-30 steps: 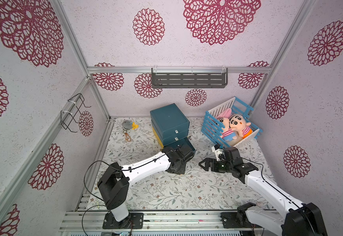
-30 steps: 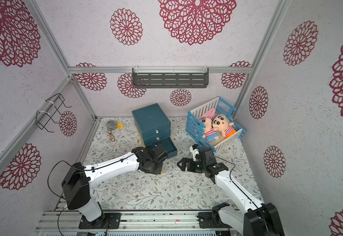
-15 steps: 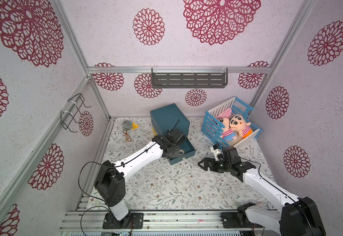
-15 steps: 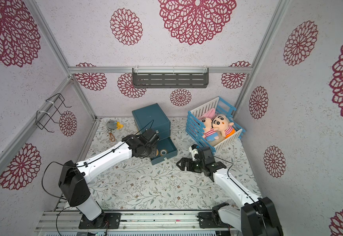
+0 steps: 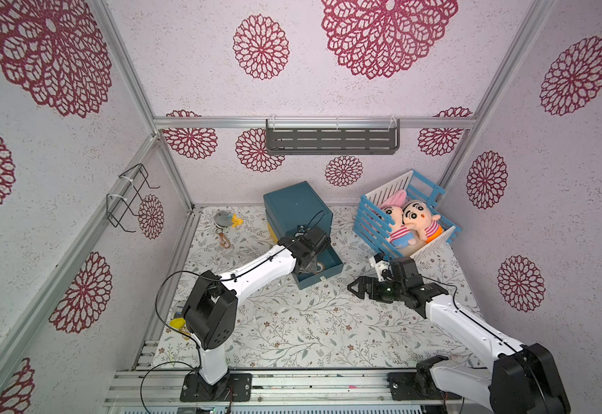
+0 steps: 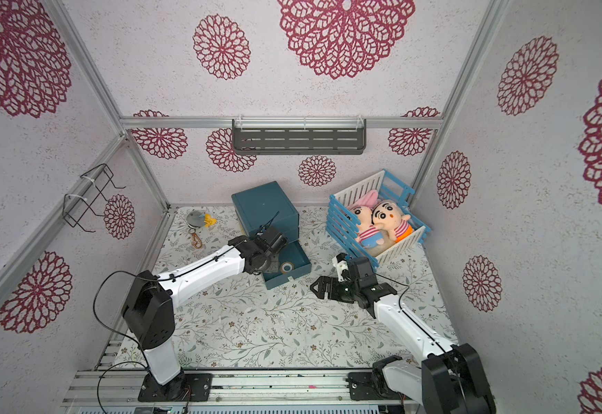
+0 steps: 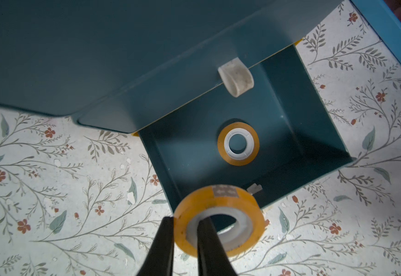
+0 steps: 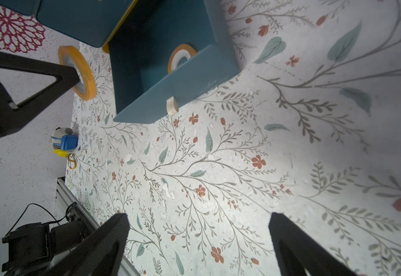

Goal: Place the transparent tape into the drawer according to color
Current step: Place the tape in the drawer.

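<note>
Left gripper (image 7: 184, 229) is seen clamped on a yellow-orange tape roll (image 7: 223, 199), one finger passed through its core, the roll held up just beside the open drawer (image 7: 189, 148). A second yellow-orange roll (image 7: 238, 160) is laid flat inside. Right gripper (image 8: 199, 221) is spread wide, empty, over the floral mat (image 8: 242, 167).

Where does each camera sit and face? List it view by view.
Top views: high above the bases, looking down on the table; left arm, right arm.
Left wrist: above the open drawer; left gripper pinching the held tape roll.
Right wrist: low, facing the drawer front; open right gripper.
Shared: both wrist views show the roll in the drawer.
</note>
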Robot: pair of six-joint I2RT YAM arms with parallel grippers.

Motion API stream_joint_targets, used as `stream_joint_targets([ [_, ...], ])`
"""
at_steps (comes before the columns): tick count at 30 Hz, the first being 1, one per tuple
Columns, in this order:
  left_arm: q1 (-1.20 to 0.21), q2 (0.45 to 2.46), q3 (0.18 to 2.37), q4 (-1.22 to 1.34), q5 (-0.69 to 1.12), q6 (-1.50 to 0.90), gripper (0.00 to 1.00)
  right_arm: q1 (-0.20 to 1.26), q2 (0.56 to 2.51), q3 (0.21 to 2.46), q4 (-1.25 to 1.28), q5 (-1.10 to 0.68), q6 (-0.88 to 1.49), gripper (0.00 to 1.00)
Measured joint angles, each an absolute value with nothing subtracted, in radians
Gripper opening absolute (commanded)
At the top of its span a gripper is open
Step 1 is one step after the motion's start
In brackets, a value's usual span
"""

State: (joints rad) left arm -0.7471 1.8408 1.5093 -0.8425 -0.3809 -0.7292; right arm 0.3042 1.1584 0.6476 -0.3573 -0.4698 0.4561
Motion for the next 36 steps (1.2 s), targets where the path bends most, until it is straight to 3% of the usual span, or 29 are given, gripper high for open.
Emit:
stream_joint_targets([
  [2,-0.747,1.843,1.498,-0.829,-0.395,-0.730,0.12,0.303,1.158,0.648,-0.357,-0.470,0.456,0.99],
  [5,-0.747,1.853,1.484,-0.817,-0.410,-0.729,0.43,0.303,1.158,0.648,-0.357,-0.470,0.456,0.99],
  [7,-0.747,1.859,1.474,-0.802,-0.413,-0.735,0.56,0.303,1.158,0.648,-0.357,-0.470,0.456,0.99],
  [10,-0.747,1.863,1.471,-0.792,-0.415,-0.733,0.67,0.303,1.158,0.648,-0.355,-0.470,0.456,0.99],
  [17,-0.747,1.845,1.461,-0.768,-0.410,-0.728,0.81,0.303,1.158,0.648,-0.337,-0.470,0.456,0.99],
  [26,-0.744,1.621,1.424,-0.749,-0.389,-0.710,0.99,0.350,1.195,0.673,-0.292,-0.439,0.456,0.99],
  [36,-0.585,1.545,1.522,-0.740,-0.296,-0.677,0.97,0.473,1.286,0.729,-0.196,-0.339,0.455,0.99],
])
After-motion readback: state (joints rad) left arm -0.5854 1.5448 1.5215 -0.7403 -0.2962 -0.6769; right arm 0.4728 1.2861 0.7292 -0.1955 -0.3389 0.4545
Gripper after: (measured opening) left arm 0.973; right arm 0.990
